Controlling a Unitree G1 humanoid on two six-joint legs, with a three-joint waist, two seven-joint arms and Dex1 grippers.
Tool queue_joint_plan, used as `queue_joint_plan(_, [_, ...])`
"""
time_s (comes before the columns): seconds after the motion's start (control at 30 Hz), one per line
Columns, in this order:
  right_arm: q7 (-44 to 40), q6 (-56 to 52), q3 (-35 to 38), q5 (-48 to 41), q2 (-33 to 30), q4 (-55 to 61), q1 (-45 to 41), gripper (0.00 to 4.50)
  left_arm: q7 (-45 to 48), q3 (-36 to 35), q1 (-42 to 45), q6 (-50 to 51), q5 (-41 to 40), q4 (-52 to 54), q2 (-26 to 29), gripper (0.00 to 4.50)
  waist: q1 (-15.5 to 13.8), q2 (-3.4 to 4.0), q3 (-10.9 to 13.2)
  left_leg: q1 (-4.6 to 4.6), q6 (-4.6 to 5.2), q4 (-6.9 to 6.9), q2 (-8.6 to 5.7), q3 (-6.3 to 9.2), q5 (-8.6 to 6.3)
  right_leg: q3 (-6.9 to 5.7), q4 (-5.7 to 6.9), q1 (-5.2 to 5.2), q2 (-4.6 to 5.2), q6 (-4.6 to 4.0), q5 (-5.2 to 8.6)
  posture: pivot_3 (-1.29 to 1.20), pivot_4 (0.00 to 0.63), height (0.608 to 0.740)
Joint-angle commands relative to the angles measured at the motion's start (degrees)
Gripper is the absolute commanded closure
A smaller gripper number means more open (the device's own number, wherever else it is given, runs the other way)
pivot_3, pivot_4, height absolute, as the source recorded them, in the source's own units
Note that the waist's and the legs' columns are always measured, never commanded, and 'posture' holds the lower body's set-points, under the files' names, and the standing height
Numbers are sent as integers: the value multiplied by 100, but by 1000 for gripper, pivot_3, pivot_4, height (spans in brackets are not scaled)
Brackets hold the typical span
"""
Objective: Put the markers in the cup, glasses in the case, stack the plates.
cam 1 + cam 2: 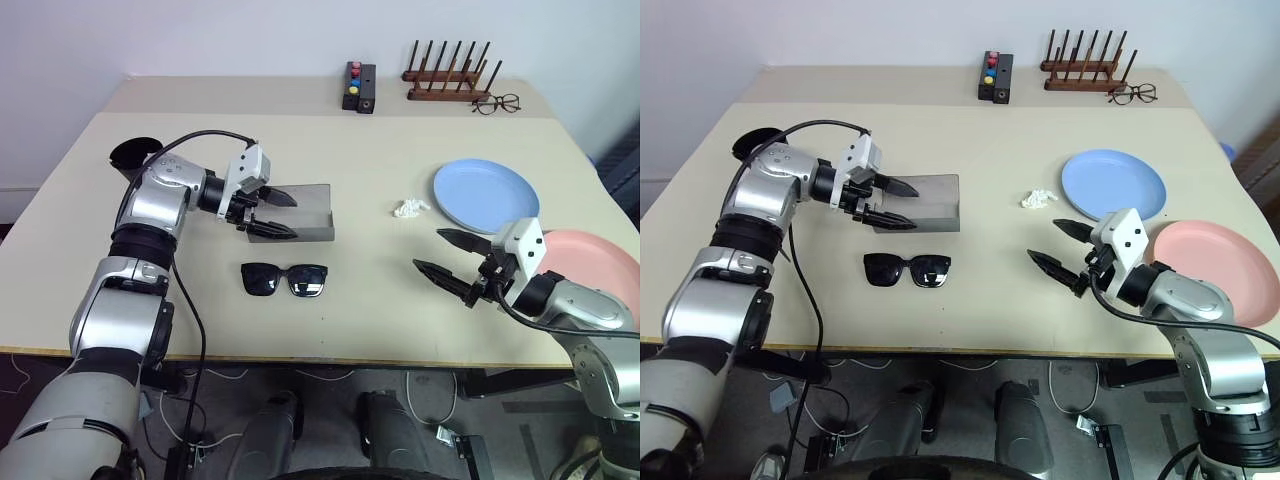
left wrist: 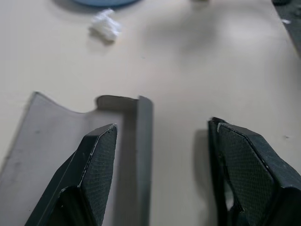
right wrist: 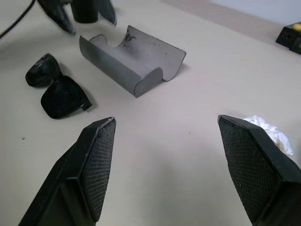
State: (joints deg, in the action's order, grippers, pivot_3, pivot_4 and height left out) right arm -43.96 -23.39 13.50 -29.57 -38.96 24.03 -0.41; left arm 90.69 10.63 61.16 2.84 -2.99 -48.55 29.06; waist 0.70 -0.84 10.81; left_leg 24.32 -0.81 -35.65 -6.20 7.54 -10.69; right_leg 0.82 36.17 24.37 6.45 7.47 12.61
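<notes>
Both hands wide, empty — left hand [image 1: 283,214] over the case [image 1: 312,213], glasses [image 1: 285,279] beside it.

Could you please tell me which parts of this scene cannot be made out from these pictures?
- The cup: in the left eye view the left arm covers most of it, so its contents cannot be seen.
- The pink plate: the right arm hides its near side.
- The case: in the left wrist view a finger and the edge cut it off.
- The white scrap: crumpled tissue or paper, unclear which.
</notes>
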Motion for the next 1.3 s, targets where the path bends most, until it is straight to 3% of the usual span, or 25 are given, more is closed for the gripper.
queue_joint_plan(0.03, [76,-21,154,-142,51,386,208,970,178,242,208,-143,-16,-167,84,1046,1,0,0,0,0,0,0,0,0,1,0,0,0,0,0,0,150,740])
queue_joint_plan(0.47, [-184,-208,108,-420,-116,738,855,970,181,1670,174,-909,-517,-404,369,1046,-6,0,0,1,2,-2,1,2,-2,2,-3,-1,1,-1,1,0,150,740])
queue_joint_plan(1.0, [-2006,522,-55,-559,-520,229,692,970,181,2289,101,-1140,-924,-328,380,1046,-8,-2,1,3,5,-9,1,1,-4,1,-4,-5,2,0,1,0,150,740])
queue_joint_plan(1.3, [-2092,765,-287,-388,-428,-59,535,970,181,2529,-22,-1279,-1001,-164,469,1046,-7,-1,1,3,6,-9,1,1,-5,1,-5,-5,3,0,2,0,150,740])
